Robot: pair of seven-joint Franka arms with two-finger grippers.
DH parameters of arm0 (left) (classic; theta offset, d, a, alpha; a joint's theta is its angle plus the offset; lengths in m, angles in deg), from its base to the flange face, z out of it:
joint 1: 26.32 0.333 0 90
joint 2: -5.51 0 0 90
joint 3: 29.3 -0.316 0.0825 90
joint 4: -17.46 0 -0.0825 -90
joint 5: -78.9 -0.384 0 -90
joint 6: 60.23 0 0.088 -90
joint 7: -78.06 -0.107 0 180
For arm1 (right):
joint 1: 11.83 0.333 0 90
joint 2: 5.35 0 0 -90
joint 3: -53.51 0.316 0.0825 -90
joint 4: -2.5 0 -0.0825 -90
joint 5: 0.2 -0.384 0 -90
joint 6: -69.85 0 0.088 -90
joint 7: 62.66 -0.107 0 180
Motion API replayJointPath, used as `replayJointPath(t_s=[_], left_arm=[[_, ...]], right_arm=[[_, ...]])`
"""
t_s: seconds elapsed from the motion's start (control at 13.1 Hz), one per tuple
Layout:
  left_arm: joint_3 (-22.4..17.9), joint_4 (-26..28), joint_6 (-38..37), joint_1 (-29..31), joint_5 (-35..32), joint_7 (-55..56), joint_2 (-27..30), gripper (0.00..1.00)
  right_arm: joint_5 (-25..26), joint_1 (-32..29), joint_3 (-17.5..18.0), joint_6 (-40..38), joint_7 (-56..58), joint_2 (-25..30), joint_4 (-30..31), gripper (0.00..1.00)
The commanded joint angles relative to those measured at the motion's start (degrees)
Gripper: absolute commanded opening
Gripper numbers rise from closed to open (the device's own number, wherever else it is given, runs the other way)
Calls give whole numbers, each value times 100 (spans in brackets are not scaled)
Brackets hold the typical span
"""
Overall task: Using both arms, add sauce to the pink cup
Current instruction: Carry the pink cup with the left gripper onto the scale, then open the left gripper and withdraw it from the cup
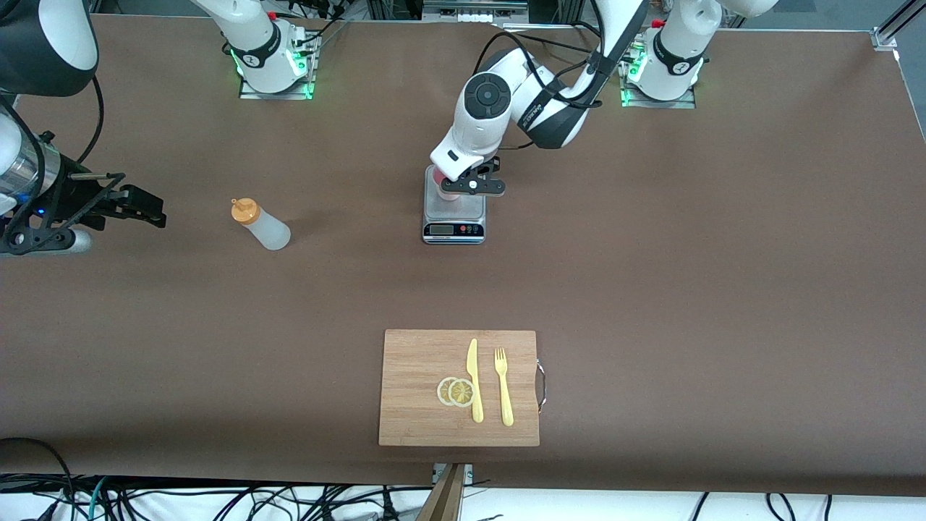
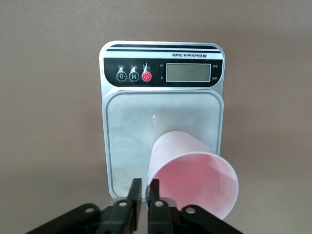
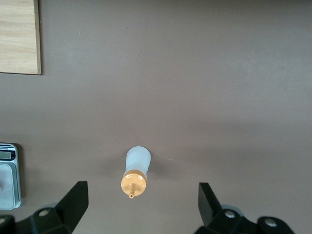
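Table (image 1: 651,253): pink cup (image 2: 195,178) (on scale (image 2: 163,126)).

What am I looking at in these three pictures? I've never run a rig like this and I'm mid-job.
Two white robot arms work at a brown table. The wide picture looks down from across the table, and the other two come from cameras on each arm's wrist. The left gripper is at the rim of the pink cup, which sits on a small scale. The right gripper hovers with jaws wide open and empty, near the sauce bottle on the table. Nearer the front camera lies a cutting board with a knife, a fork and lemon slices.
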Motion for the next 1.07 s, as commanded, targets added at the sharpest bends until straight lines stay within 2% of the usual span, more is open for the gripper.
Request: replayJointPath(t_s=[0.0, 0.08, 0.15, 0.38, 0.61, 0.84, 0.99], left_arm=[[-97, -163, 9, -29, 134, -3, -60, 65], [-106, -285, -78, 41, 143, -20, -42, 87], [-106, -365, -183, 111, 195, -55, 10, 100], [-115, -916, -1006, 558, 345, -117, 186, 100], [-246, -1612, -2168, 1261, 319, -1020, 370, 100], [-554, -1701, -2591, 1780, 161, -1425, 783, 100], [-563, -1701, -2776, 2149, -434, -1733, 985, 100]], right_arm=[[-50, -25, 14, -81, 3, -51, -135, 100], [80, 44, 23, -55, -24, -60, -135, 100], [125, 54, 49, -80, 2, -60, -135, 100], [47, 36, 49, -107, 55, -51, -127, 100], [46, 27, 49, -334, -15, -51, -92, 100], [38, -34, 23, -414, 553, -69, -39, 100], [38, -147, 14, -493, 1273, -86, -30, 100]])
